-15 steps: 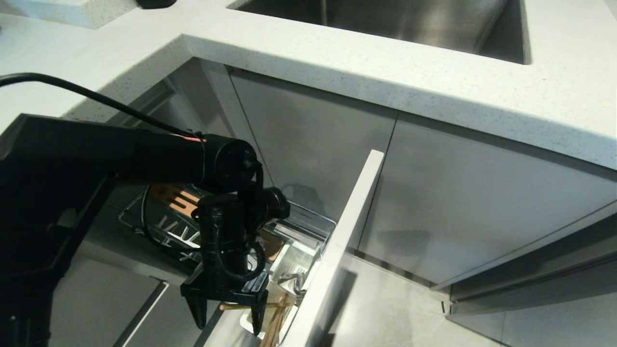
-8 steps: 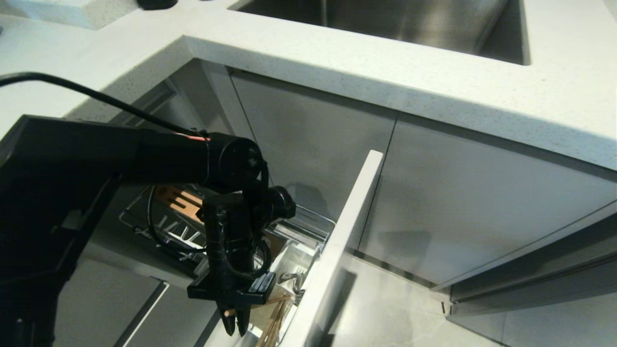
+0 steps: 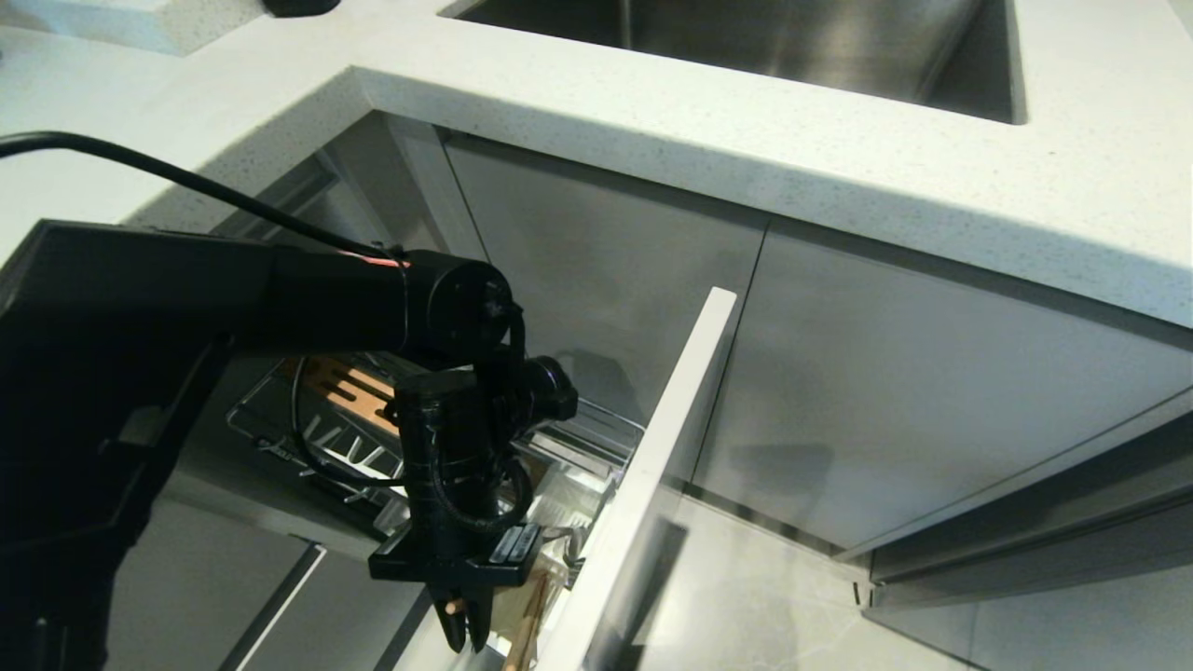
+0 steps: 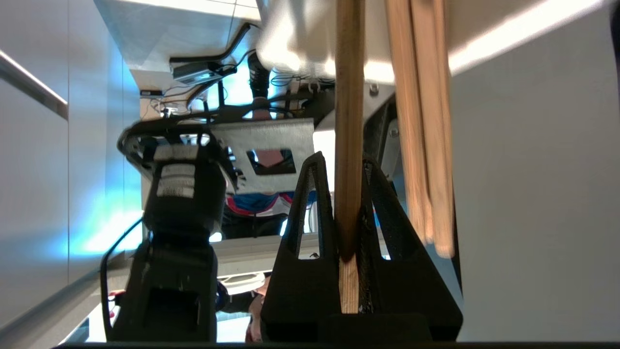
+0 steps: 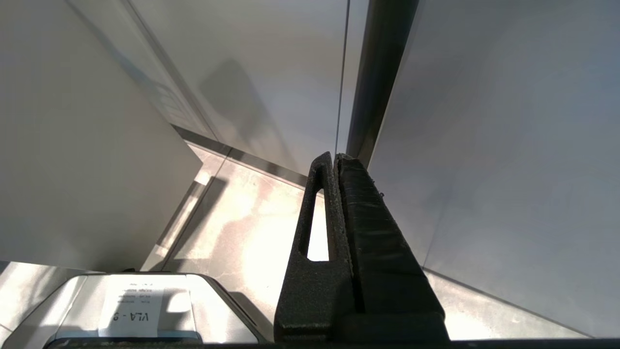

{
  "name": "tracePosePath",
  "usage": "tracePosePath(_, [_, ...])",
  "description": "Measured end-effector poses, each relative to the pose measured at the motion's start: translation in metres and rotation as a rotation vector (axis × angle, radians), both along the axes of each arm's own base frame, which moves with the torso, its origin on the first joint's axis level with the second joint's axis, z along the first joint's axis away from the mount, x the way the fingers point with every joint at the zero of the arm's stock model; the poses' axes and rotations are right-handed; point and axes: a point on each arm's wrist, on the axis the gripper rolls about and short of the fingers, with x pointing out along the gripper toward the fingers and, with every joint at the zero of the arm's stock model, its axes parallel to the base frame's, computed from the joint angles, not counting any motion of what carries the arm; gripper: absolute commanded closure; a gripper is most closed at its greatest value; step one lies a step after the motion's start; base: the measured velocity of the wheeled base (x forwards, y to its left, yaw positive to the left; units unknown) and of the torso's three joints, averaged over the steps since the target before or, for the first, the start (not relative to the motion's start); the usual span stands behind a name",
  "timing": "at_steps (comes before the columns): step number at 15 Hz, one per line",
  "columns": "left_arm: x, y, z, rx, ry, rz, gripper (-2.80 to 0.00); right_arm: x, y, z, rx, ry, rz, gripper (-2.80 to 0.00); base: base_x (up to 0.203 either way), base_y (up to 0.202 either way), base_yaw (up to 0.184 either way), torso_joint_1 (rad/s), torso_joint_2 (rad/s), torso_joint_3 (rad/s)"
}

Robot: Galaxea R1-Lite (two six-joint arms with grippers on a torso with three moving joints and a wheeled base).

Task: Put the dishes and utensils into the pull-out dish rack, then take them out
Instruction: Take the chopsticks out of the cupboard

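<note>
The pull-out dish rack [image 3: 606,431] stands drawn out under the worktop, with its pale front panel [image 3: 673,419], slotted wooden strip [image 3: 337,380] and white caddy [image 3: 557,511]. My left gripper [image 3: 463,636] points down over the caddy end and is shut on one wooden chopstick [image 4: 348,145]; the chopstick's end [image 3: 454,607] shows between the fingers. More light wooden sticks [image 4: 426,145] stand beside it in the caddy [image 3: 522,634]. My right gripper [image 5: 335,160] is shut and empty, parked low by the cabinet fronts. The dishes are out of view.
A white worktop [image 3: 652,102] with a steel sink [image 3: 746,37] overhangs the rack. Grey cabinet doors [image 3: 885,373] close off the right. My left arm [image 3: 186,298] covers the rack's left part. My base [image 5: 128,310] shows below the right gripper.
The left gripper has gone from open to shut, clamping the wooden stick that lay between its fingers, and has shifted slightly right. The right arm has not moved.
</note>
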Motion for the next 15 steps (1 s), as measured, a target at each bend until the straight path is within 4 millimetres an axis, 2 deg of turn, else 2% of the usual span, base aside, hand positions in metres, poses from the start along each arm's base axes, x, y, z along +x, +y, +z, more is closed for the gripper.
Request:
tracePosePath(8, [-0.039, -0.003, 0.039, -0.086, -0.020, -0.064, 0.00, 0.000, 0.000, 0.000, 0.000, 0.000, 0.000, 0.00, 0.000, 0.000, 0.000, 0.000, 0.00, 0.000])
tracePosePath(12, [-0.056, -0.002, 0.062, -0.145, -0.083, -0.099, 0.00, 0.000, 0.000, 0.000, 0.000, 0.000, 0.000, 0.00, 0.000, 0.000, 0.000, 0.000, 0.00, 0.000])
tracePosePath(15, [-0.063, -0.001, 0.074, -0.130, -0.156, -0.063, 0.00, 0.000, 0.000, 0.000, 0.000, 0.000, 0.000, 0.00, 0.000, 0.000, 0.000, 0.000, 0.00, 0.000])
